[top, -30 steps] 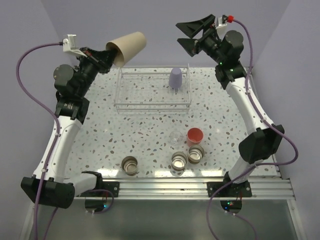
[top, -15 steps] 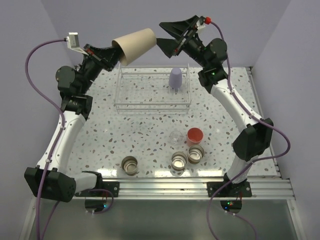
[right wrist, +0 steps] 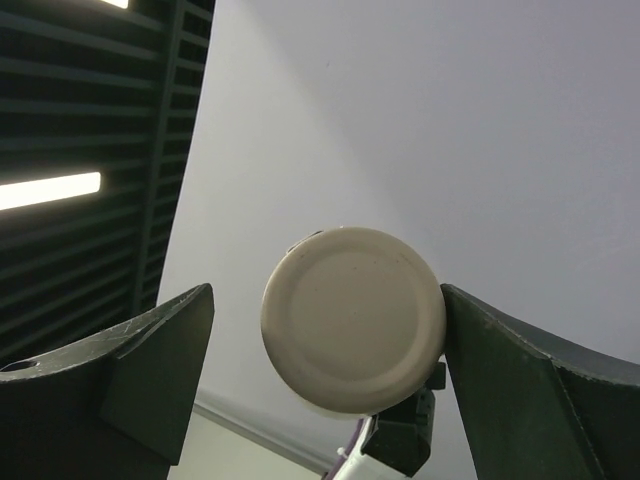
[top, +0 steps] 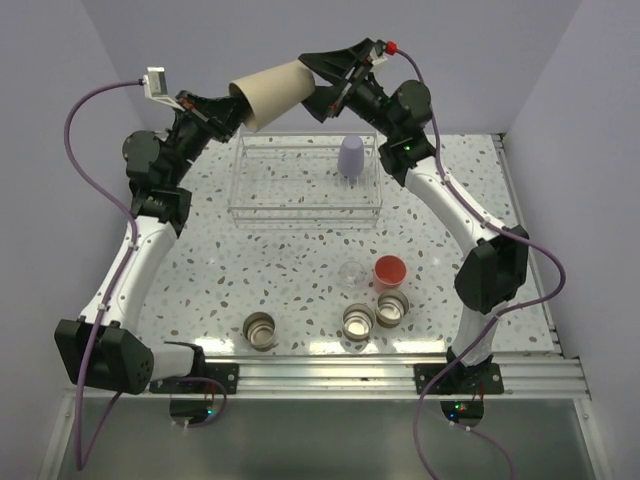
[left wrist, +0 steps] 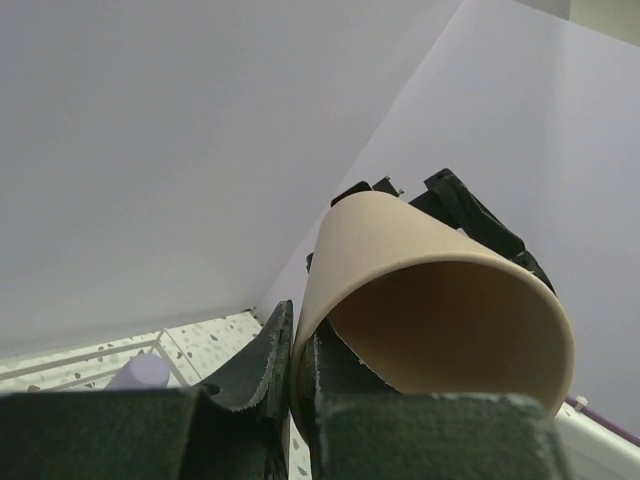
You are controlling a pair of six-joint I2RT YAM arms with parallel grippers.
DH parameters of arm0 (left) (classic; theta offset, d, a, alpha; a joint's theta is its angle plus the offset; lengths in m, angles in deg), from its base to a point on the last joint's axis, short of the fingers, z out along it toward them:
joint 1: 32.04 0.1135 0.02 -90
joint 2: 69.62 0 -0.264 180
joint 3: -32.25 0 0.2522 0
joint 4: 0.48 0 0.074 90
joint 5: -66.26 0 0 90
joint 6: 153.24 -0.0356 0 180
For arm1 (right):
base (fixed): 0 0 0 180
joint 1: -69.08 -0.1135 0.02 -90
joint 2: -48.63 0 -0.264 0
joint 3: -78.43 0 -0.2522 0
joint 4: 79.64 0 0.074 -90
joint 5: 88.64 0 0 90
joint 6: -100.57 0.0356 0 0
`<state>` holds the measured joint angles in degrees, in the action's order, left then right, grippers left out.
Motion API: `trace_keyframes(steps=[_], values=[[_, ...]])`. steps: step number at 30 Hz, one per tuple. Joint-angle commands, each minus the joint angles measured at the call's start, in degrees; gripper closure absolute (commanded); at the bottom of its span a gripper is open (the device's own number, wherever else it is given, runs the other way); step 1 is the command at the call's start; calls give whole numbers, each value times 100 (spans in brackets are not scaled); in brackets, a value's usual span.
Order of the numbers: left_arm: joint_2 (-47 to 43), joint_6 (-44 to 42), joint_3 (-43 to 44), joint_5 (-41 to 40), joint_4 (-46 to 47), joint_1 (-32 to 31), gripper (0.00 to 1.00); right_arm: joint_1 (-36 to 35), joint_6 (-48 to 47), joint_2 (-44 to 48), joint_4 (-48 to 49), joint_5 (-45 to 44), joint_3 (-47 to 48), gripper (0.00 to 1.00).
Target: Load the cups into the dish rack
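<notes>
Speckled table (top: 290,275); beige cup (top: 278,90) in tight left claw (top: 230,108)

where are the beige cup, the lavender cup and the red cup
beige cup (top: 272,92), top external view, side wall
lavender cup (top: 352,156), top external view, side wall
red cup (top: 390,270), top external view, open mouth

The beige cup (top: 273,90) is hanging sideways above the dish rack's (top: 305,212) far rail. The lavender cup (top: 352,156) is standing inside it. The red-pink cup (top: 390,270), clear cup (top: 351,274) and silvery-rimmed cups (top: 358,321) are sitting before it.
</notes>
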<state>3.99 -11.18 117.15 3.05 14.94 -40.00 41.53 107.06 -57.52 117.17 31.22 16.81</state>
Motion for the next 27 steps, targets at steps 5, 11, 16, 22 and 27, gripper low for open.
trace_keyframes(steps=[5, 11, 16, 22, 27], values=[[181, 33, -100, -86, 412, -275, 100, -154, 19, -90, 467, 177, 349, 36], [251, -99, -117, -139, 280, -346, 96, -198, -16, -134, 512, 265, 252, 78], [277, -239, -117, -112, 78, -346, 70, -189, -200, -46, 371, 239, 138, 93], [251, -494, -73, -112, -422, -337, 29, -189, -280, -81, 239, 283, 138, 100], [128, -793, -73, -182, -975, -311, 11, -163, -376, -108, 125, 335, 164, 100]])
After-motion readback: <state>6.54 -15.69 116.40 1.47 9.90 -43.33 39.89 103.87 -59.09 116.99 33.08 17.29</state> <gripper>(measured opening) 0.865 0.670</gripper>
